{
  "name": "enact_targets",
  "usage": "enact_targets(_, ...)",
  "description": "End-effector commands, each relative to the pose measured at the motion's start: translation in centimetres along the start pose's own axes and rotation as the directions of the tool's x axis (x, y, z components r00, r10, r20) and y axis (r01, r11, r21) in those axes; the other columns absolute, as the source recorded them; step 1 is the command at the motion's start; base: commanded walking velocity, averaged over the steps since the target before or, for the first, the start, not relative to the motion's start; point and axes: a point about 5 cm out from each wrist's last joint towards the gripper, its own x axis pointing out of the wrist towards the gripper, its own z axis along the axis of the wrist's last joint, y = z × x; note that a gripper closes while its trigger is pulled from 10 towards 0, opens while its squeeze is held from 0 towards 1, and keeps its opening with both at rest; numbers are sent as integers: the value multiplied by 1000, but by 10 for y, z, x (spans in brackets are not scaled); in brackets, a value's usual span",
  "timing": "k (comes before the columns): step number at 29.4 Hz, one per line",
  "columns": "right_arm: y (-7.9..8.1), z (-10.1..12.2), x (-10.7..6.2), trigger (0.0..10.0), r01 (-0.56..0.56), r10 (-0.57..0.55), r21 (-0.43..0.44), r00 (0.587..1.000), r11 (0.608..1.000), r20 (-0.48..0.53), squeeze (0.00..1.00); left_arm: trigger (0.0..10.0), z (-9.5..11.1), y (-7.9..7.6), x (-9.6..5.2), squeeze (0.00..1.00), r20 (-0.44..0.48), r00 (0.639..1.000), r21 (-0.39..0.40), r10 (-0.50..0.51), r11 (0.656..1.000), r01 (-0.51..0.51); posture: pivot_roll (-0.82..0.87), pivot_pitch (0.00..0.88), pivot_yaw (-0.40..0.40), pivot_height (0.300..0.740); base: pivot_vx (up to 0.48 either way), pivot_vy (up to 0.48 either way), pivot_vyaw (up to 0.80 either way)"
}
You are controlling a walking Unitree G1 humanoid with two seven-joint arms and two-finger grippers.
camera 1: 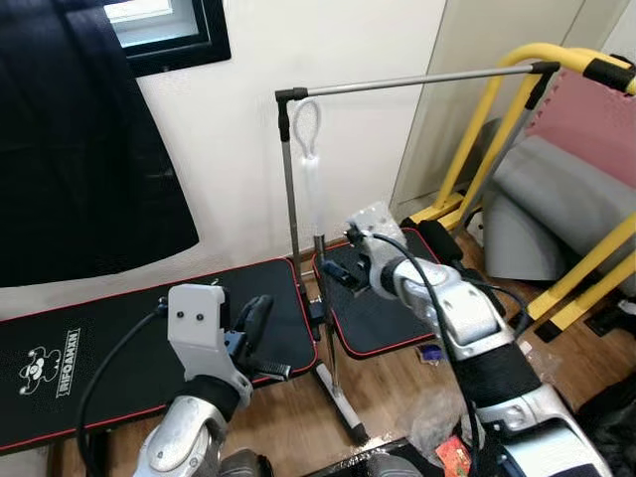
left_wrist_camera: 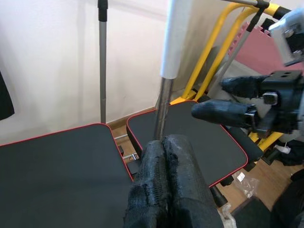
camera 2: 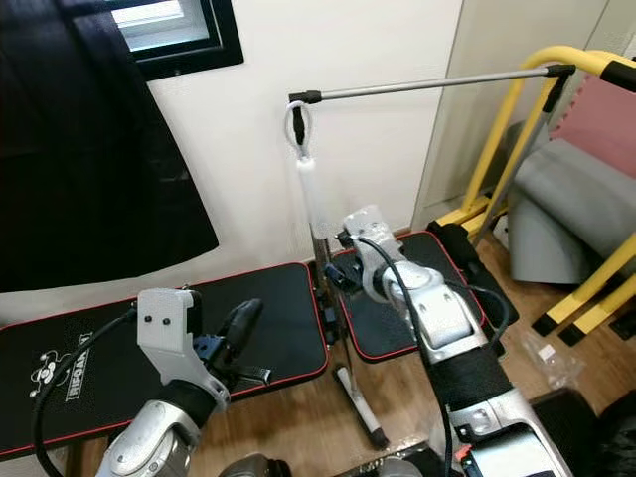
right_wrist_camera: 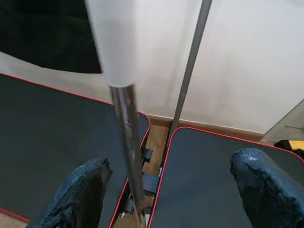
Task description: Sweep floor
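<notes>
beside the broom handle point(right_wrist_camera: 124, 128), right gripper point(right_wrist_camera: 166, 190) hovers, fingers spread.

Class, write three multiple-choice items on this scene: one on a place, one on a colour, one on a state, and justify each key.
1. Where does the broom's steel pole with the white grip stand?
A. between the two black bench pads
B. on the grey sofa
C. inside the window

2. What colour edges the black bench pads?
A. blue
B. red
C. green

3. How is the right claw?
A. shut on the pole
B. holding a cup
C. open around the pole

Answers: 1 A, the pole rises from the gap between the pads. 2 B, a red line borders each pad. 3 C, in the right wrist view its fingers sit apart on either side of the pole.
</notes>
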Motion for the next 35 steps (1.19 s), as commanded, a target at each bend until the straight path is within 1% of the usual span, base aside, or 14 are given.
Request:
enact_targets(1, 4, -1, -2, 10000, -21, 21, -5, 1000, 1000, -19, 0, 10000, -3, 0, 0, 0, -15, 1000, 5, -11, 1000, 11, -120, 112, -27, 740, 0, 0, 0)
enact_targets(4, 4, -1, -3, 10000, -33, 32, -11, 999, 999, -43, 0, 10000, -3, 0, 0, 0, -15, 1000, 8, -11, 1000, 11, -120, 112, -27, 740, 0, 0, 0)
enact_targets(7, 6, -6, -12, 10000, -84, 80, -41, 992, 996, -94, 0, 10000, -3, 0, 0, 0, -15, 1000, 11, -9, 1000, 9, -115, 112, -27, 740, 0, 0, 0)
enact_targets(8, 3, -8, -16, 10000, -84, 80, -43, 991, 996, -104, 0, 10000, -3, 0, 0, 0, -15, 1000, 11, -9, 1000, 9, -115, 112, -27, 740, 0, 0, 0)
enact_targets(11, 3, -8, -17, 10000, -83, 79, -43, 991, 996, -106, 0, 10000, -3, 0, 0, 0, -15, 1000, 11, -9, 1000, 9, -115, 112, -27, 740, 0, 0, 0)
enact_targets(15, -4, -11, -22, 10000, -48, 45, -31, 994, 998, -98, 0, 10000, -4, 1, 1, 0, -16, 1000, 11, -9, 1000, 9, -126, 109, -25, 740, 0, 0, 0)
enact_targets(17, -8, -14, -27, 10000, -3, 3, 4, 997, 1000, -71, 0, 10000, -4, 2, 2, 0, -16, 1000, 13, -9, 1000, 9, -130, 104, -23, 740, 0, 0, 0)
enact_targets(20, -9, -15, -28, 10000, 16, -15, 22, 998, 1000, -57, 0, 10000, -4, 2, 3, 0, -16, 1000, 14, -9, 1000, 9, -132, 101, -23, 740, 0, 0, 0)
enact_targets(22, -1, -20, -35, 10000, 4, -1, 87, 1000, 996, -30, 0, 10000, -5, 4, 4, 0, -17, 1000, 19, -6, 1000, 7, -135, 96, -24, 740, 0, 0, 0)
enact_targets(27, 3, -25, -40, 10000, 0, 2, 121, 1000, 993, -19, 0, 10000, -5, 5, 5, 0, -17, 1000, 22, -1, 1000, 1, -140, 93, -21, 740, 0, 0, 0)
enact_targets(29, 5, -35, -49, 10000, 20, -21, 174, 1000, 984, 4, 0, 10000, -5, 11, 6, 0, -16, 999, 15, 34, 999, -33, -151, 85, -17, 740, 0, 0, 0)
enact_targets(32, -1, -42, -55, 10000, 53, -60, 195, 998, 979, 31, 0, 10000, -2, 32, 3, 0, -5, 989, 3, 150, 989, -149, -164, 72, -16, 740, 0, 0, 0)
enact_targets(33, -1, -42, -55, 10000, 53, -60, 195, 998, 979, 31, 0, 10000, -2, 32, 3, 0, -5, 989, 3, 150, 989, -149, -164, 72, -16, 740, 0, 0, 0)
enact_targets(35, -2, -43, -58, 10000, 53, -63, 197, 997, 979, 48, 0, 10000, -4, 43, 0, 0, -16, 980, 8, 201, 980, -200, -164, 69, -18, 740, 0, 0, 0)
